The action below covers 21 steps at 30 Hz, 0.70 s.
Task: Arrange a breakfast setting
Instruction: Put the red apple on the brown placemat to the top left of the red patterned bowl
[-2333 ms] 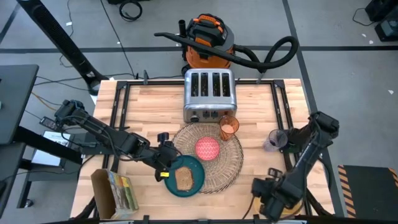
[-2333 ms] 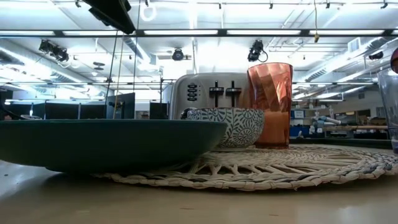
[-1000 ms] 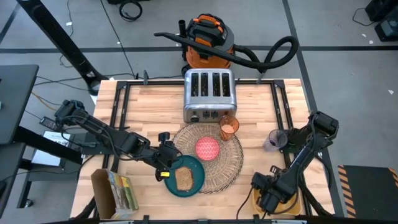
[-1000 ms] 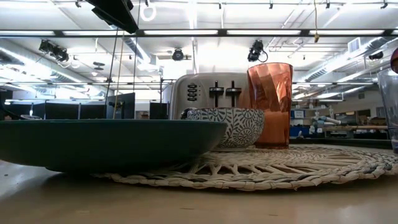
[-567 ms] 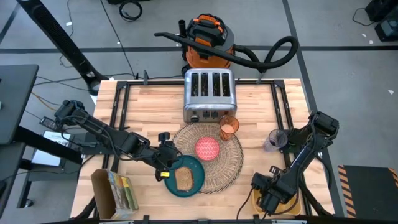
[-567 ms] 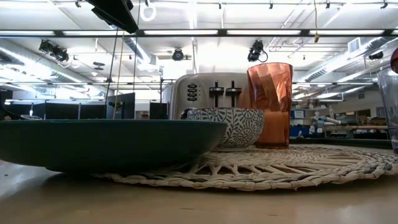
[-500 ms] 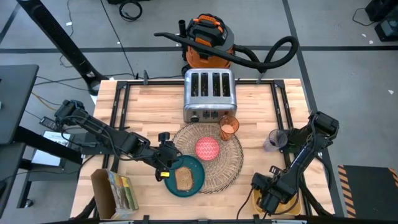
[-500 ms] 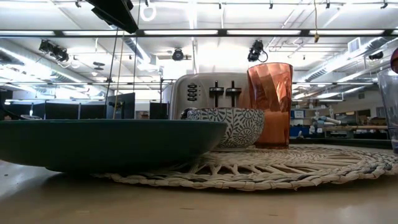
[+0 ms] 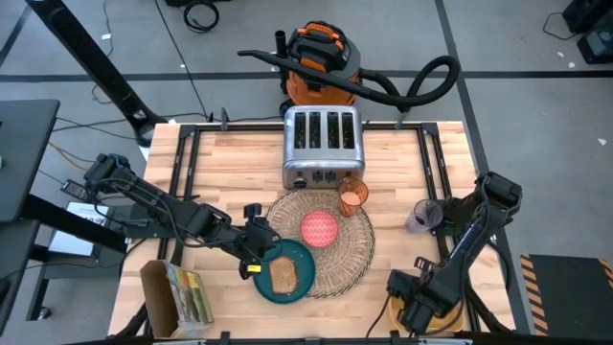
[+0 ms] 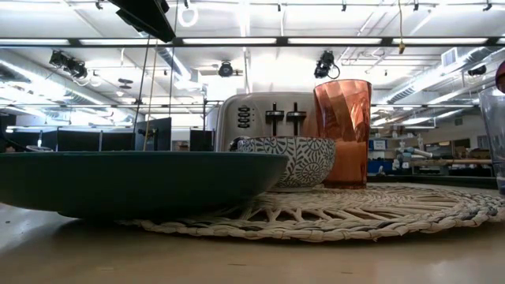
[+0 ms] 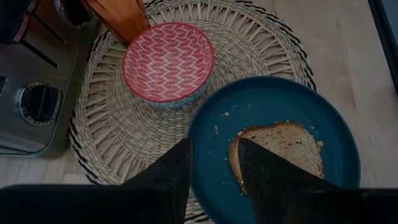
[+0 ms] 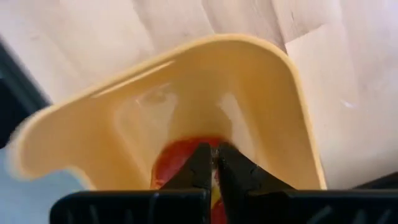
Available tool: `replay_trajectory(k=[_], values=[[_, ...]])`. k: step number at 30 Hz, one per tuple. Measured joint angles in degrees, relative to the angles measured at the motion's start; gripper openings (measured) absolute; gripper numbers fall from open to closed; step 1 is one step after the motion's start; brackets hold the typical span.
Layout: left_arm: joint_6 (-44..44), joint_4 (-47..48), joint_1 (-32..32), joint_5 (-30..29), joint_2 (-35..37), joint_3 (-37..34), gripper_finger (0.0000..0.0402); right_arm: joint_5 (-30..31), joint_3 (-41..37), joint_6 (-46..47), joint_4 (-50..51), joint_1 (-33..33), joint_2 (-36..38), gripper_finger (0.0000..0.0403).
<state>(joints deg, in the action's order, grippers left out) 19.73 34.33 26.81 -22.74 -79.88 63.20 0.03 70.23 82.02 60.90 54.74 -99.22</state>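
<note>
the right gripper (image 12: 214, 163) is lowered into the yellow tray (image 12: 249, 81) at the table's near right corner, its fingers closed together just above the apple (image 12: 171, 165). the left gripper (image 11: 213, 163) is held parted over the plate (image 11: 280, 106) beside the toast (image 11: 286, 146), grasping nothing.

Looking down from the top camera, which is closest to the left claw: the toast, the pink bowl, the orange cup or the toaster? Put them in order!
From the left claw, nearest first:
1. Toast slice, beside it on the teal plate.
2. Pink bowl, mid placemat.
3. Orange cup, at the mat's far edge.
4. Toaster, at the table's back.
</note>
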Motion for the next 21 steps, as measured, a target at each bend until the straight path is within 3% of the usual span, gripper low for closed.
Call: replay_trajectory(k=[12,21], values=[[-1.16,0.07,0.09,0.07,0.24,0.00,0.0139,5.24,17.02,-6.81,12.36,0.00,0.39,0.0014],[-2.43,1.41,0.53,0.07,5.42,0.02,0.0139,18.51,26.29,-19.72,13.93,-3.05,0.46,0.0015]])
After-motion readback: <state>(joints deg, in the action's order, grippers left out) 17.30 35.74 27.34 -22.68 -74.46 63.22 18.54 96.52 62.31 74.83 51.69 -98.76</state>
